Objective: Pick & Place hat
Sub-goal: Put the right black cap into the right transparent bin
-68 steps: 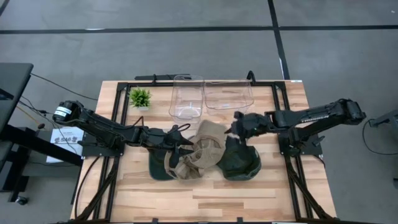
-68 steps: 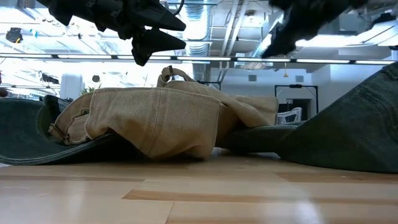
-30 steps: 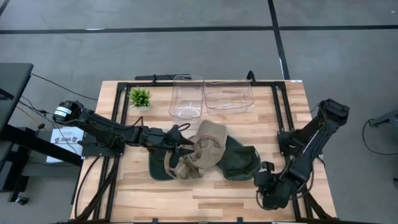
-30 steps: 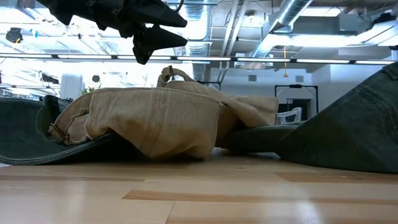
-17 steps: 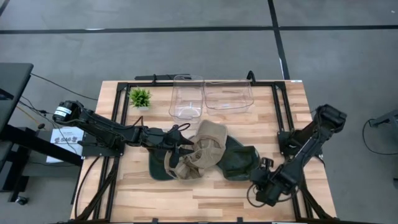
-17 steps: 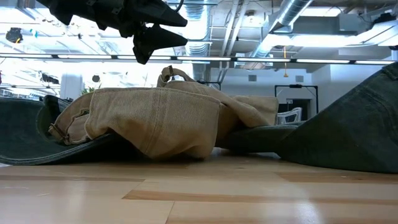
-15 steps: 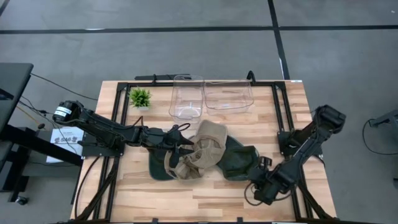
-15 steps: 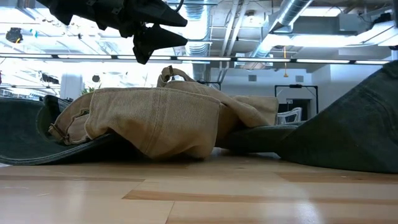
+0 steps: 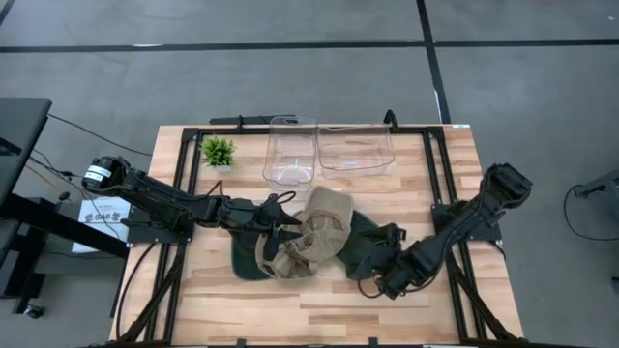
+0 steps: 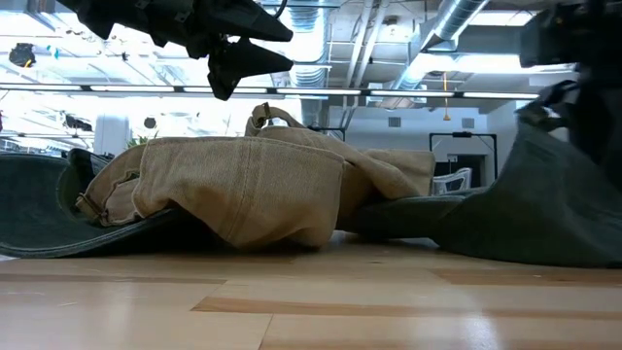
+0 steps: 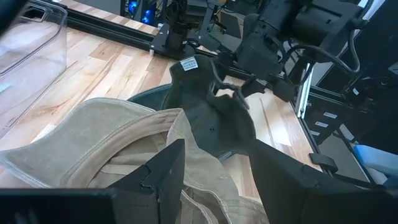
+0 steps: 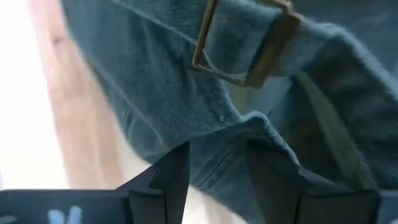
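Small white tag (image 11: 188, 63) on green hat (image 11: 214, 118), writing unreadable. Wood-plank counter (image 9: 319, 309), grey floor (image 9: 290, 77) around. Left hand (image 9: 290, 224) apart over tan hat (image 9: 314, 242); right hand (image 9: 372, 282) apart at green hat, frame lower right.

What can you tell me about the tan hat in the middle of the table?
The tan hat is soft, crumpled cloth with stitched seams and a strap loop sticking up on top. It slumps in a heap on the wooden table, lying over two dark green hats and touching both. The left gripper hangs open just above its left side, not holding it.
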